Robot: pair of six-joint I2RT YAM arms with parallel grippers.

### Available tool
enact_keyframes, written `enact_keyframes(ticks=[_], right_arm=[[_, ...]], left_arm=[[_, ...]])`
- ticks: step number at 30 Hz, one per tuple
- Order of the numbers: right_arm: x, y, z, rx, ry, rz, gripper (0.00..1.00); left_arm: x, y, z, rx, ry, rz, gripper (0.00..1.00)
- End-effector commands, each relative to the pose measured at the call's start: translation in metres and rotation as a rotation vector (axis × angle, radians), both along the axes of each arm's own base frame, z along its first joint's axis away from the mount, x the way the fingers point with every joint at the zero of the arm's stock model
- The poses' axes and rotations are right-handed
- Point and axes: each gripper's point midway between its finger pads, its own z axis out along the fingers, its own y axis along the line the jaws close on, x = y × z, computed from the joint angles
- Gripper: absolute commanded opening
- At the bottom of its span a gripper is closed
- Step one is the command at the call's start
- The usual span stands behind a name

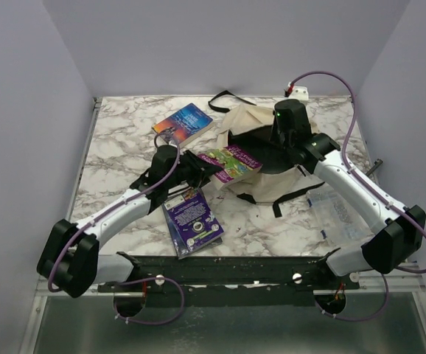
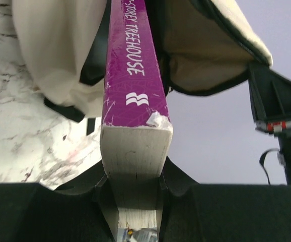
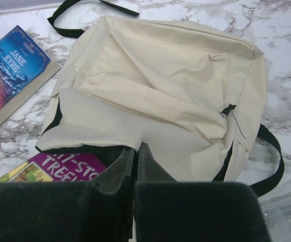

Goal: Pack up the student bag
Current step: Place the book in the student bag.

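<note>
The cream student bag lies at the table's middle right, its dark mouth open toward the left; it also fills the right wrist view. My left gripper is shut on a purple "Storey Treehouse" book and holds its far end at the bag's mouth. In the left wrist view the book's spine runs from my left gripper into the opening. My right gripper is shut on the bag's upper rim and holds it up; it shows in its own wrist view.
A blue "Jane Eyre" book lies left of the bag, also in the right wrist view. A dark purple book lies near the front. A clear plastic box sits right of the bag. Black straps trail behind and in front of the bag.
</note>
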Motion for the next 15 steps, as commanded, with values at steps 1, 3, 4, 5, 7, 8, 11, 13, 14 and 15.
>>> enact_keyframes(ticks=[1, 3, 4, 5, 7, 8, 11, 13, 14, 15], right_arm=[[0.003, 0.014, 0.039, 0.161, -0.098, 0.006, 0.01], [0.002, 0.019, 0.039, 0.195, -0.078, 0.017, 0.0], [0.002, 0.022, 0.039, 0.21, -0.069, 0.021, 0.01], [0.001, 0.025, 0.039, 0.228, -0.063, 0.026, 0.01], [0.001, 0.028, 0.039, 0.248, -0.054, 0.03, 0.01], [0.0, 0.028, 0.04, 0.258, -0.051, 0.027, 0.0], [-0.002, 0.031, 0.046, 0.299, -0.051, 0.022, 0.01], [-0.003, 0.034, 0.05, 0.328, -0.047, 0.029, 0.01], [-0.004, 0.037, 0.052, 0.341, -0.043, 0.036, 0.01], [-0.004, 0.039, 0.054, 0.349, -0.039, 0.04, 0.01]], left_arm=[[0.039, -0.023, 0.055, -0.159, -0.085, 0.117, 0.0], [0.049, -0.032, 0.055, -0.185, -0.1, 0.133, 0.0], [0.055, -0.035, 0.054, -0.195, -0.124, 0.144, 0.0], [0.06, -0.037, 0.056, -0.21, -0.15, 0.164, 0.0], [0.067, -0.042, 0.054, -0.247, -0.162, 0.19, 0.0], [0.07, -0.046, 0.055, -0.265, -0.172, 0.194, 0.0], [0.081, -0.055, 0.05, -0.267, -0.195, 0.24, 0.0], [0.089, -0.059, 0.045, -0.249, -0.209, 0.271, 0.0], [0.093, -0.06, 0.045, -0.25, -0.223, 0.291, 0.0], [0.098, -0.062, 0.044, -0.24, -0.235, 0.305, 0.0]])
